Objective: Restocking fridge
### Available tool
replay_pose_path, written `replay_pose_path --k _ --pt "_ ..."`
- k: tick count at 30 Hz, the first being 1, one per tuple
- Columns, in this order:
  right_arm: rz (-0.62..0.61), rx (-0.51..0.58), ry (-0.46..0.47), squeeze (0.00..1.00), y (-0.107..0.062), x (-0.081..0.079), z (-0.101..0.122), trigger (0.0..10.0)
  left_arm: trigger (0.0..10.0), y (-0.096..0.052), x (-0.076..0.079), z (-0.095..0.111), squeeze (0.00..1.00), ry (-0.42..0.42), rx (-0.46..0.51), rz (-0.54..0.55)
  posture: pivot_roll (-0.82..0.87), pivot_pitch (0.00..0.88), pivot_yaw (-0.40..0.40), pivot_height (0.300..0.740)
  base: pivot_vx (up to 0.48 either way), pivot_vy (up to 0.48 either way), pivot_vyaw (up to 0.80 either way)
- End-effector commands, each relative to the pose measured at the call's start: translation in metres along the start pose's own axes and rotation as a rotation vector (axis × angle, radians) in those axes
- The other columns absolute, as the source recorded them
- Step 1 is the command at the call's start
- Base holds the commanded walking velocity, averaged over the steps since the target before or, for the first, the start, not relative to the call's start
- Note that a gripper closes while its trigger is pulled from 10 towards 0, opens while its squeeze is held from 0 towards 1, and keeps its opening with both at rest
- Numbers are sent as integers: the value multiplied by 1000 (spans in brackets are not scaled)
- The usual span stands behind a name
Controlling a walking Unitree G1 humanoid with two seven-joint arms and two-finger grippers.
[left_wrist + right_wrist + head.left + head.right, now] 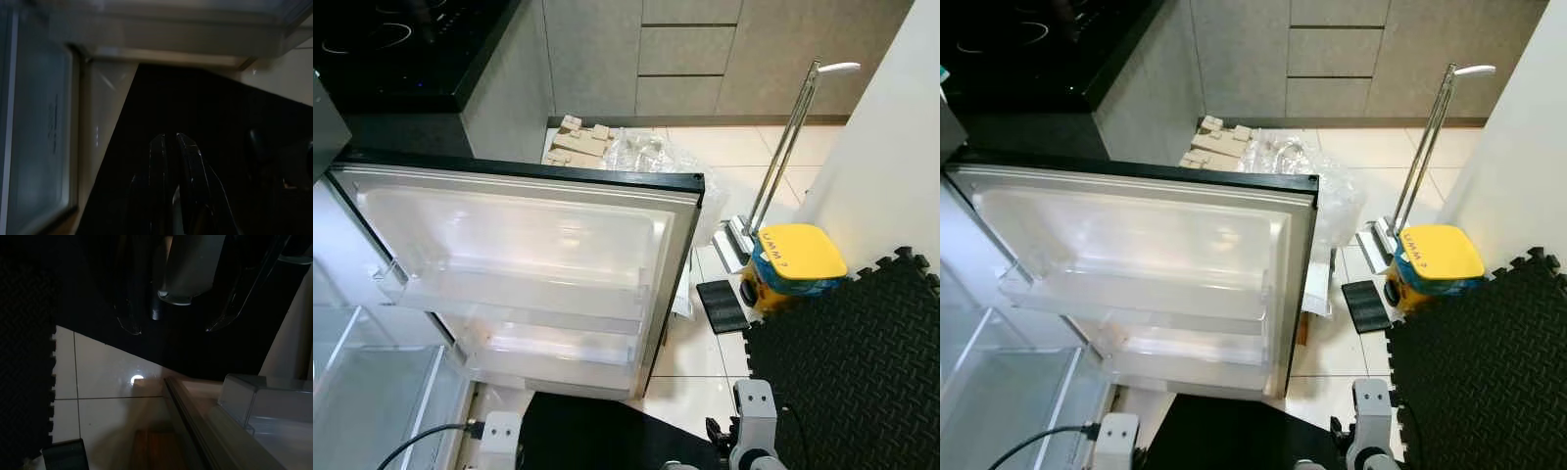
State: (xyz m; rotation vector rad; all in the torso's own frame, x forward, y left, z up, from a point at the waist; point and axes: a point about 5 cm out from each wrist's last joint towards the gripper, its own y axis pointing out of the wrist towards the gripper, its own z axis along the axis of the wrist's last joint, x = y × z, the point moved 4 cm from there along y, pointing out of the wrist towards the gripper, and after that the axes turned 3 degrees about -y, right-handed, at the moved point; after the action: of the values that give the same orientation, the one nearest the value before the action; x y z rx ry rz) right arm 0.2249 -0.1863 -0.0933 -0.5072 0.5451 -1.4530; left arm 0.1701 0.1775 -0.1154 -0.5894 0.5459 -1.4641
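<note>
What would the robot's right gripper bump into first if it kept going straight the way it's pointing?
Probably the tiled floor. The right gripper points down at it, just beside the open fridge door, though depth is hard to judge.

fridge door: white, black rim | bin lid: yellow | foam mat: black, textured

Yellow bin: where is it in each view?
Left eye: yellow bin at right, on the tile beside the black mat.
Right eye: same spot, right of the fridge door.
Wrist views: can't identify it.
Shared landmark: the mat's toothed edge.
</note>
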Motion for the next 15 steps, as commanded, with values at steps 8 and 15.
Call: replay_pose_path --k 8,15 --pt "-16 -50 2 0 -5 5 -15 10000 10000 -3 4 -5 0 -2 -3 -8 -122 107 10 716 0 -314 0" --pt "-23 -63 -2 0 -8 9 -19 10000 10000 -5 3 -7 0 -51 6 17 -121 108 7 716 0 -274 0"
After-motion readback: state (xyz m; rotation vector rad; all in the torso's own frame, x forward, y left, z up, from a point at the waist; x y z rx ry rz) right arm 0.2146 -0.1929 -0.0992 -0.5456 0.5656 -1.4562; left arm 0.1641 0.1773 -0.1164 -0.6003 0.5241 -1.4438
